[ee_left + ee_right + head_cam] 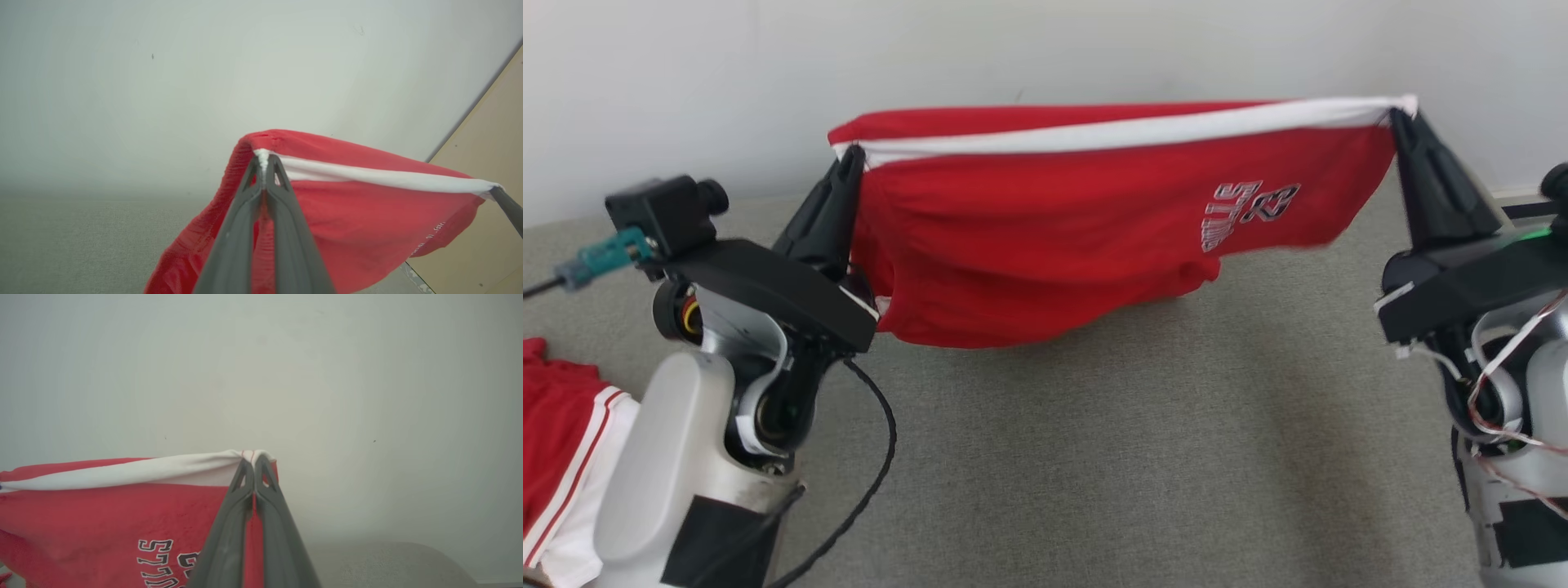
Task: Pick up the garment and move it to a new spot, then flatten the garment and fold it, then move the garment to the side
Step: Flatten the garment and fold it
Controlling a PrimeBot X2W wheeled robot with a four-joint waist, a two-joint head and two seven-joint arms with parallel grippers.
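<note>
The garment (1045,237) is red with a white band along its top edge and white lettering on its right part. It hangs stretched in the air above the grey surface, held at both upper corners. My left gripper (849,155) is shut on the left corner of the white band; the left wrist view shows its fingertips (264,163) pinching the cloth (367,204). My right gripper (1401,110) is shut on the right corner, and its tips (253,459) clamp the band (122,471) in the right wrist view. The garment's lower edge hangs clear of the surface.
A second red garment with white stripes (560,457) lies at the lower left edge beside my left arm. The grey fabric surface (1135,457) spreads below, and a pale wall (1045,49) stands right behind the hanging cloth. A black cable (874,465) loops from the left wrist.
</note>
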